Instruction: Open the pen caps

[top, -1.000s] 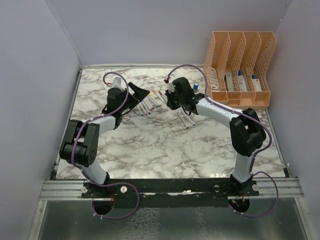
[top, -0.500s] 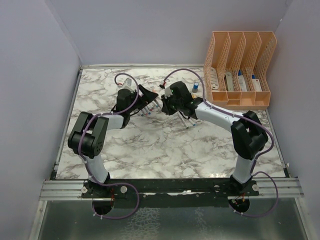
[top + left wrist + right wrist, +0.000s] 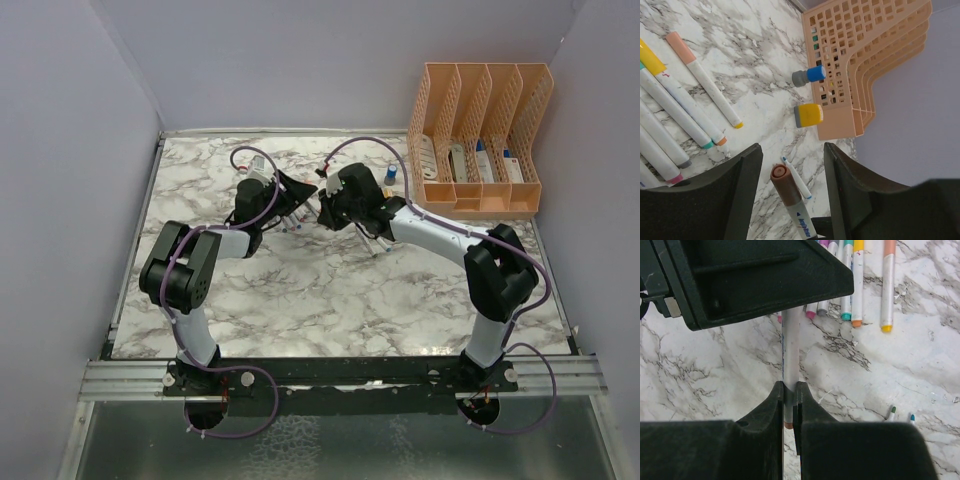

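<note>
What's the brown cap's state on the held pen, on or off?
On: the left wrist view shows the brown cap seated on the pen, between the open fingers of the left gripper.

Left arm (image 3: 180,275): elbow folded at the left, forearm reaching far and right. Right arm (image 3: 440,232): stretched far and left from its base. The 2 grippers meet nose to nose at the far middle. Left gripper (image 3: 792,152): jaws apart, with a gap on each side of the cap (image 3: 780,176) between them. Right gripper (image 3: 789,390): jaws clamped on a pen (image 3: 790,350).
</note>
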Action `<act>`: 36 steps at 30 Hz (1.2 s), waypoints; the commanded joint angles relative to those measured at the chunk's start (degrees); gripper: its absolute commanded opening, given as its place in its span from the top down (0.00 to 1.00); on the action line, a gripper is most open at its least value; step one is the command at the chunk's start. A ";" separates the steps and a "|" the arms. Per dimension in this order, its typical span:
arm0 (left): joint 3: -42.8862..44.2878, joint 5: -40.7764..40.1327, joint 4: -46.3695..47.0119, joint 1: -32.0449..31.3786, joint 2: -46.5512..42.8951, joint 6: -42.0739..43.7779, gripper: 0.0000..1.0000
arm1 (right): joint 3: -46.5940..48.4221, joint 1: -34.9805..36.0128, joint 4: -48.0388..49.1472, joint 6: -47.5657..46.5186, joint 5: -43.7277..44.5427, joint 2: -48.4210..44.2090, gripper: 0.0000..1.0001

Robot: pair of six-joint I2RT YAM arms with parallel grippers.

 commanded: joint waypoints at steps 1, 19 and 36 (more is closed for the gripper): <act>0.59 2.25 4.07 -0.31 0.99 -4.89 0.48 | 0.17 0.49 1.98 0.14 -1.57 -1.53 0.99; 0.01 3.53 6.61 -0.30 1.78 -6.20 1.00 | 0.21 0.53 2.73 0.64 0.42 -1.98 0.77; 1.15 3.93 6.79 -3.19 0.87 -6.25 1.00 | 4.24 0.49 1.84 0.32 2.02 1.16 0.54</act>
